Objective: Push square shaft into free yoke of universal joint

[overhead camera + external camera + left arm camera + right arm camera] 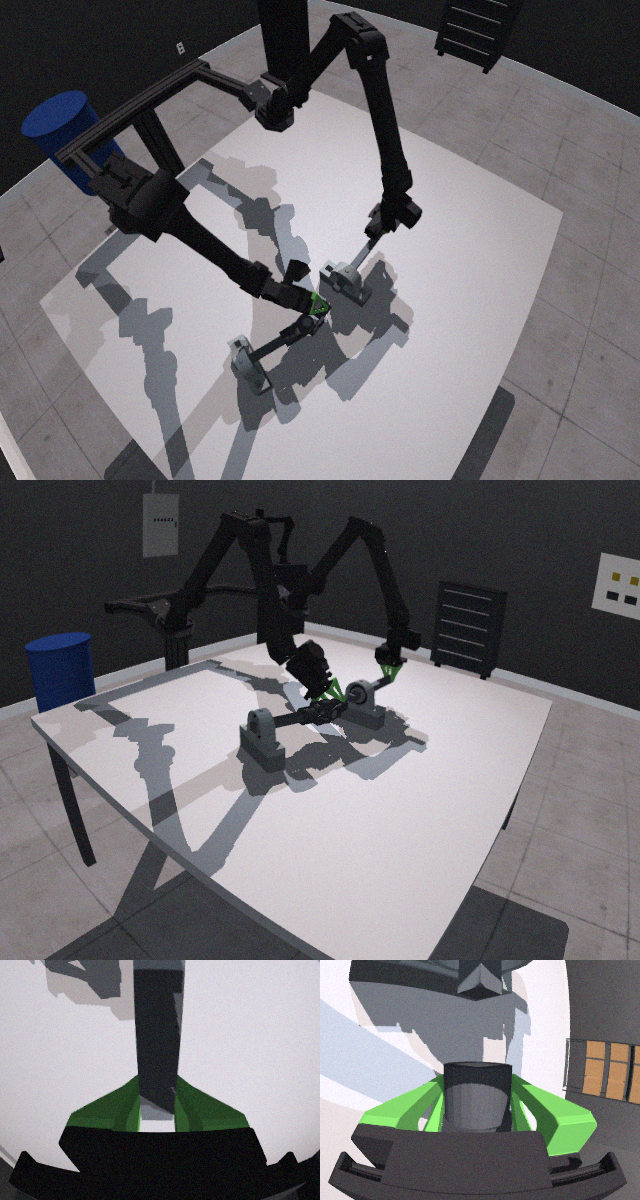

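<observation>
The square shaft (366, 253) (379, 683) (159, 1020) (480, 982) passes through the far grey bearing block (347, 276) (367, 716). My left gripper (381, 235) (390, 673) (157, 1080) is shut on its outer part. The universal joint (305, 326) (316, 714) sits on a dark shaft (266, 348) (286, 719) from the near bearing block (249, 364) (262, 728). My right gripper (321, 310) (331, 698) (477, 1080) is shut on the round free yoke (477, 1102). In the right wrist view the yoke's mouth and the shaft's end appear apart, roughly in line. The yoke's bore is mostly hidden.
Both blocks stand on the white table (465, 232) (413, 800), with the joint between them. The right arm reaches in close above the joint, beside the far block. A blue drum (56, 124) (62, 671) and a drawer cabinet (478, 31) (469, 629) stand beyond the table.
</observation>
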Robot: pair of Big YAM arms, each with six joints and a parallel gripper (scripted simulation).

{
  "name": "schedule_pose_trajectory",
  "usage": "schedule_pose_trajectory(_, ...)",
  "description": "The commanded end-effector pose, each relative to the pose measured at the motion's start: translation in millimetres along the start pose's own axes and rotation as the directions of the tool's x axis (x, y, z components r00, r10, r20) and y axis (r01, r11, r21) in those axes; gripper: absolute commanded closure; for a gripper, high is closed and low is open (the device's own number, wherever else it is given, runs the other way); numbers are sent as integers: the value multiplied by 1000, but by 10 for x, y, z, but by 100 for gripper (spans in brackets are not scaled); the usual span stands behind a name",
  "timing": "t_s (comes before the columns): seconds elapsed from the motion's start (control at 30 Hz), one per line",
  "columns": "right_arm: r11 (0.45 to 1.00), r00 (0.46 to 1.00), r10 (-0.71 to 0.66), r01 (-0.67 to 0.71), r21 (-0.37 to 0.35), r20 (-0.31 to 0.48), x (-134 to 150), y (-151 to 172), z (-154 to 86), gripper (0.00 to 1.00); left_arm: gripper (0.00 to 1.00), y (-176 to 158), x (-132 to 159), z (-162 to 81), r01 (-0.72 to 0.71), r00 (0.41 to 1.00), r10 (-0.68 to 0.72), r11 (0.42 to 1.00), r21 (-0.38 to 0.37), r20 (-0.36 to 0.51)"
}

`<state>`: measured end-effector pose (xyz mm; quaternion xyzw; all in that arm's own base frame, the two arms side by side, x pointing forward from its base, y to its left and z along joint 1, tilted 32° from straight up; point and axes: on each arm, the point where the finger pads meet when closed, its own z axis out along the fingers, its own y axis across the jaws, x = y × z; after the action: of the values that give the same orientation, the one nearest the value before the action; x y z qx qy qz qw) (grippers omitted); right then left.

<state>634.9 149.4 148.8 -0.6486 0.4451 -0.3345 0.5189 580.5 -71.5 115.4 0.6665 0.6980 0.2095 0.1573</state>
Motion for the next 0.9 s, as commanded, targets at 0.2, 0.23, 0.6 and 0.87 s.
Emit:
schedule_pose_trajectory(0.2,998,1000,20,-19,52,-15,102,-221,-124,53,81,60,-329,-8,-6,1000,6,1000,-5,23)
schedule_pose_trajectory(0.23,998,1000,20,-19,52,-15,102,-221,-124,53,81,62,-339,-8,-6,1000,6,1000,-5,23)
schedule_pose_trajectory(0.6,1000,1000,11,-11,28,-4,33,-126,-48,53,81,60,-430,-10,-6,1000,6,1000,-6,23)
schedule_pose_trajectory(0.87,1000,1000,11,-11,28,-4,33,-126,-48,53,81,59,-512,-12,-6,1000,6,1000,-6,23)
